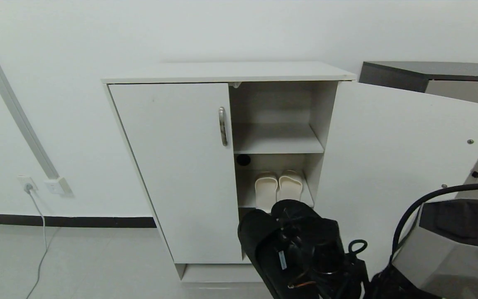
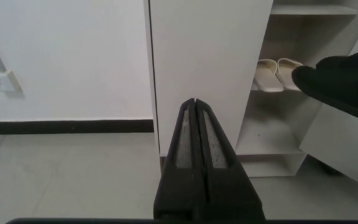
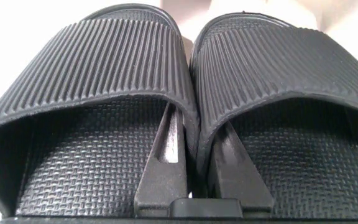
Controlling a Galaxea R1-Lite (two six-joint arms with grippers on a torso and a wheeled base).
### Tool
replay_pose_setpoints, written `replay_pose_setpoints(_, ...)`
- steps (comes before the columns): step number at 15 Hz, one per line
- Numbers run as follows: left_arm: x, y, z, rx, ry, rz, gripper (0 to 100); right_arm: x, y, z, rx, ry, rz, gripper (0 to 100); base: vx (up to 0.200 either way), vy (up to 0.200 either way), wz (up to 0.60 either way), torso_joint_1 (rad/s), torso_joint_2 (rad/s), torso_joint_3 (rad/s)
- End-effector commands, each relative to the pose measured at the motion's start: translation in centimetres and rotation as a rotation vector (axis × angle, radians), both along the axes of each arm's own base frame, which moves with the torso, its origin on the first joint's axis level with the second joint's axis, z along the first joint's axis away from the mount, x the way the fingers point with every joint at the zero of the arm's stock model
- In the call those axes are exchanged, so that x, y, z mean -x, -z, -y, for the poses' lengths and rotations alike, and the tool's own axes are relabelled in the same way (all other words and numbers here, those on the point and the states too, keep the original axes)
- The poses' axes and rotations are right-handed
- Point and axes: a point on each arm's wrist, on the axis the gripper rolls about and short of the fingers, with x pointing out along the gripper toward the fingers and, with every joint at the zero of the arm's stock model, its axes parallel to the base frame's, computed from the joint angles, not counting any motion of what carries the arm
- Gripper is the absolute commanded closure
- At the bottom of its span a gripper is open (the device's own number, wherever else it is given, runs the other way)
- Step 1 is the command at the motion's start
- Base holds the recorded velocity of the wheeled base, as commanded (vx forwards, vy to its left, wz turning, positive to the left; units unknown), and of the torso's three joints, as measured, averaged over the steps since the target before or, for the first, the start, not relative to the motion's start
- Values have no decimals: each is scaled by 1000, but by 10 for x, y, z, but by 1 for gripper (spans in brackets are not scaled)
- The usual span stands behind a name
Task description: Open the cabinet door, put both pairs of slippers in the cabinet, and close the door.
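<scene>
In the right claw [image 3: 196,124], black slippers [image 1: 264,236] point toes toward cabinet [image 1: 222,72].

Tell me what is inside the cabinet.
White slippers lie side by side on a shelf in the open half of the cabinet. The closed left door covers the other half.

Bright, even indoor light (soft shadows inside the cabinet [image 1: 230,72])
</scene>
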Motion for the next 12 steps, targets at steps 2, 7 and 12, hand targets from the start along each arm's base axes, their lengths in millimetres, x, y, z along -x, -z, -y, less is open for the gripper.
replay_pose_setpoints(2,0,0,0,0,-1,-2,100,-15,-53,-27,-114,153,-22,100,0,0,0,0,0,0)
replay_pose_setpoints(7,0,0,0,0,-1,-1,100,-16,-119,-26,-116,264,-25,100,0,0,0,0,0,0)
replay_pose_setpoints(12,0,0,0,0,-1,-1,100,-38,-135,-30,-133,351,47,100,0,0,0,0,0,0)
